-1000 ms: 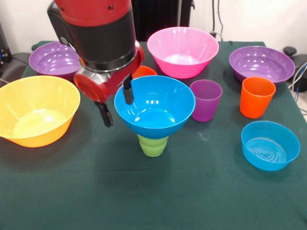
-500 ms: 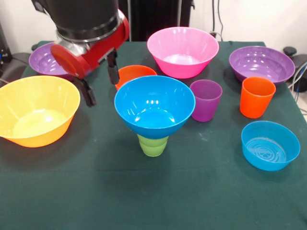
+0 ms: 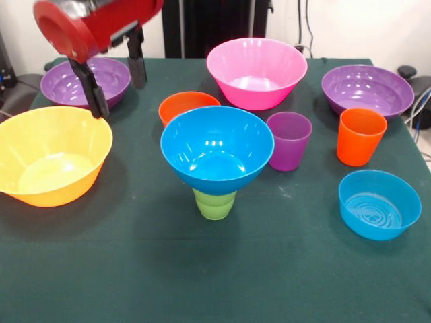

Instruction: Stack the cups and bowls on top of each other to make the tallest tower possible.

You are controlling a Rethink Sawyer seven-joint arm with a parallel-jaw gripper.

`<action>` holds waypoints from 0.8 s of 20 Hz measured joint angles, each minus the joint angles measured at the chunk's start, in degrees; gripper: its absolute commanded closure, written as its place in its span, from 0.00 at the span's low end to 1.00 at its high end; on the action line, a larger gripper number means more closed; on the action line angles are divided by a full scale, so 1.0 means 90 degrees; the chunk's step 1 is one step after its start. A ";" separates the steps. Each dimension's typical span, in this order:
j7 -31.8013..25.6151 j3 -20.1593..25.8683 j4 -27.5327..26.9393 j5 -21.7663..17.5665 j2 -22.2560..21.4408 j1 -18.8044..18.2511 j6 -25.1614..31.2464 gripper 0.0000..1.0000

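The medium blue bowl (image 3: 217, 148) sits upright on the green cup (image 3: 215, 203) at the table's middle; this is the tower. My gripper (image 3: 120, 91) hangs open and empty at the upper left, above the left purple bowl (image 3: 85, 82) and well away from the tower. A small orange bowl (image 3: 185, 105) sits just behind the blue bowl. The purple cup (image 3: 289, 140) and orange cup (image 3: 360, 136) stand to the right. A small shallow blue bowl (image 3: 378, 204) lies at the right front.
A large yellow-orange bowl (image 3: 50, 155) fills the left side. The large pink bowl (image 3: 256, 73) sits at the back middle, and a second purple bowl (image 3: 367, 90) at the back right. The green cloth (image 3: 202, 276) covers the table.
My gripper has risen and drawn back to the upper left, away from the blue bowl, which stays on the green cup. The small orange bowl behind it has come into view.
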 measured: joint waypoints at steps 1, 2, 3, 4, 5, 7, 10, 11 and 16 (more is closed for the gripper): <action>0.0000 0.0000 0.0000 0.0000 -0.0031 0.0000 0.0000 0.00; 0.0000 0.0000 -0.0001 0.0000 -0.0063 -0.0001 0.0000 0.00; 0.0000 0.0000 0.0000 0.0000 -0.0084 0.0000 0.0000 0.00; 0.0000 0.0000 0.0000 0.0000 -0.0101 0.0000 0.0000 0.00; 0.0000 0.0000 0.0000 0.0000 -0.0112 0.0000 0.0000 0.00; 0.0000 0.0000 0.0000 -0.0001 -0.0135 -0.0001 0.0000 0.00; 0.0000 0.0000 -0.0001 -0.0009 -0.0174 0.0003 0.0000 0.00; 0.0000 0.0000 0.0000 -0.0012 -0.0173 0.0010 0.0001 0.00; 0.0000 0.0000 0.0000 -0.0021 -0.0145 0.0049 0.0000 0.00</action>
